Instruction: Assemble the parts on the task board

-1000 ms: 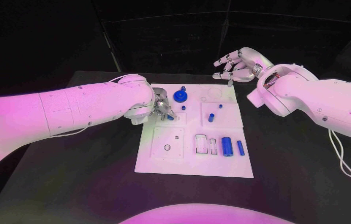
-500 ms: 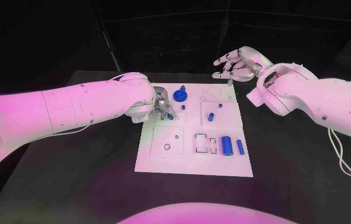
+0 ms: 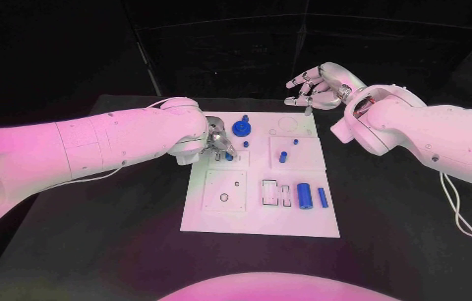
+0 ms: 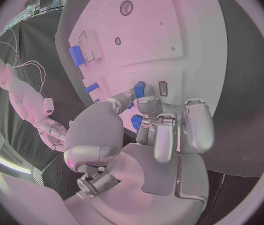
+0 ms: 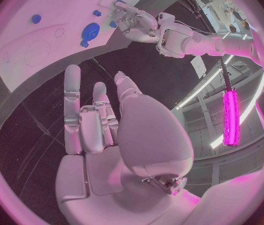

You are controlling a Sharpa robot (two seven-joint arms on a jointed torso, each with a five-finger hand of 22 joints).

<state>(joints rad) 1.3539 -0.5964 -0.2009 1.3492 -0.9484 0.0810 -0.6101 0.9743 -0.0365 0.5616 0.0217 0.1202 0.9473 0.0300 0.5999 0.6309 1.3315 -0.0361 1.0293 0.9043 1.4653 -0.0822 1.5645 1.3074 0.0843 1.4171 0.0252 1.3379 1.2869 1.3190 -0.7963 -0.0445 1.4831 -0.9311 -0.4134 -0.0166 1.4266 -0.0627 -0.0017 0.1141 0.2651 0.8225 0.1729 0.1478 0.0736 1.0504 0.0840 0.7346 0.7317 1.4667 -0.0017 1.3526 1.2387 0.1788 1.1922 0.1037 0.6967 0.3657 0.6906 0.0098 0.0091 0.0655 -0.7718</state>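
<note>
Left hand (image 3: 216, 142) pinches a small blue part (image 3: 228, 155) over the task board (image 3: 262, 213).

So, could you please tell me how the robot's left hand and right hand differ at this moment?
The left hand is low over the task board, its fingers pinching a small blue part; the right hand is raised beyond the board's far right corner. The left hand's fingers are curled in; the right hand's fingers are spread and hold nothing. Both are silver hands on white arms.
</note>
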